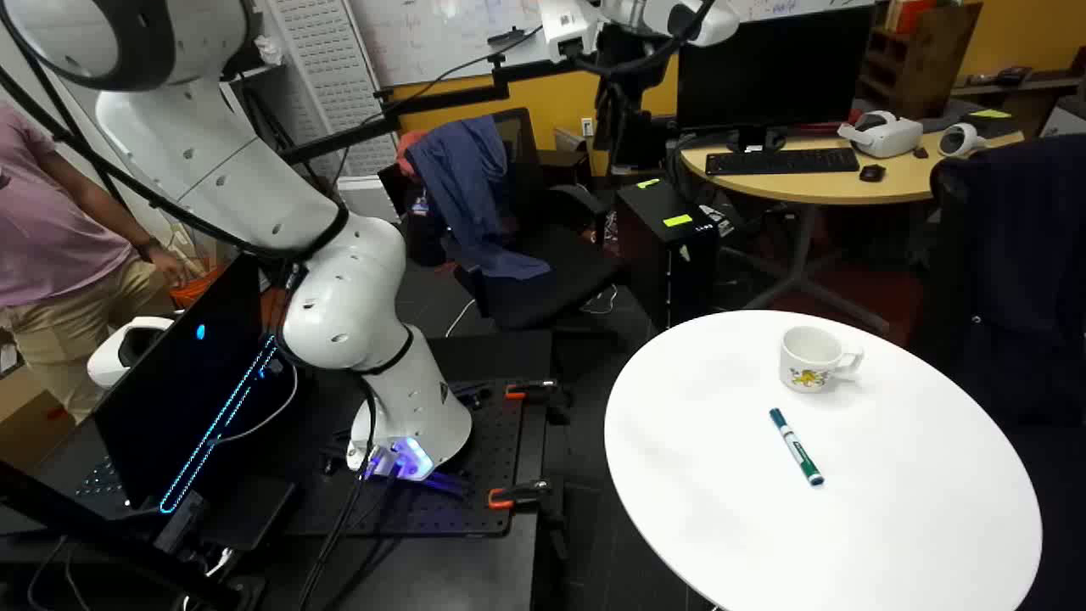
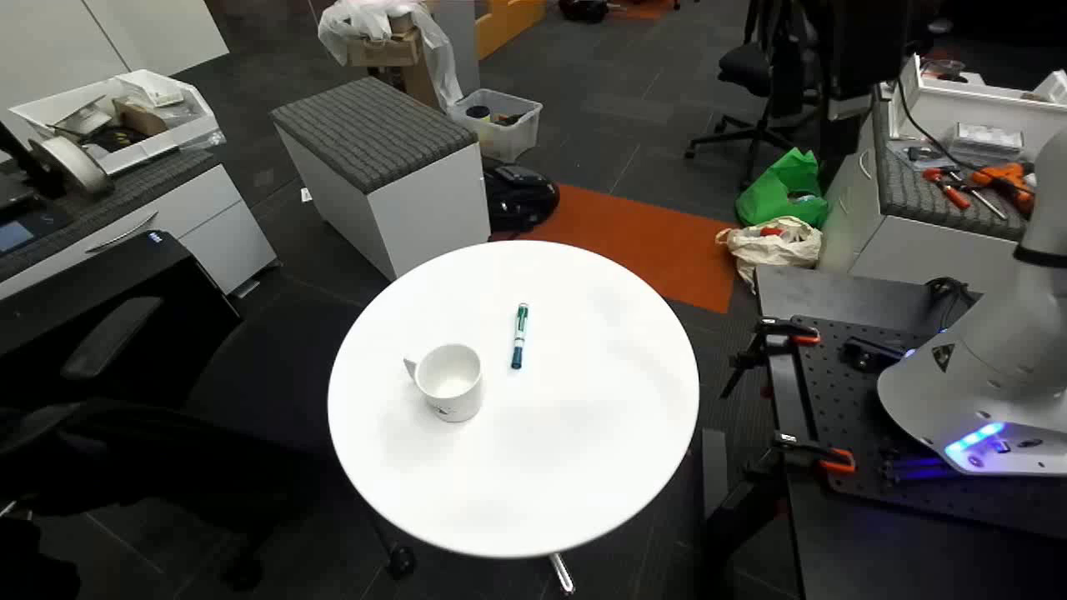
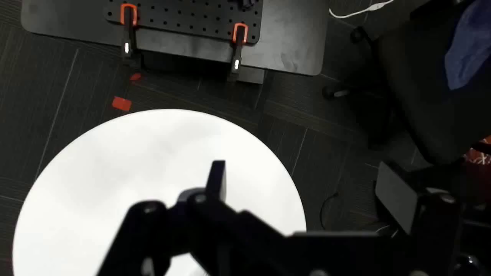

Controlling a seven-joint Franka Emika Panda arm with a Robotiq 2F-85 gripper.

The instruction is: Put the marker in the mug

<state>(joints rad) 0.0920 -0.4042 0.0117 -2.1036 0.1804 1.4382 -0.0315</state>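
Note:
The marker lies flat on the round white table in both exterior views. It has a green end, a white middle and a dark teal end. The whitish mug, with a handle and a small printed figure, stands upright beside it in both exterior views. The marker does not touch the mug. My gripper hangs high in an exterior view, well above the tabletop. In the wrist view my gripper has its fingers wide apart with nothing between them. The marker cannot be made out in the wrist view.
The robot's base stands on a black bench with orange-tipped clamps along its edge, beside the round table. A black chair with a blue garment and a wooden desk with a monitor stand behind. Another dark chair adjoins the table.

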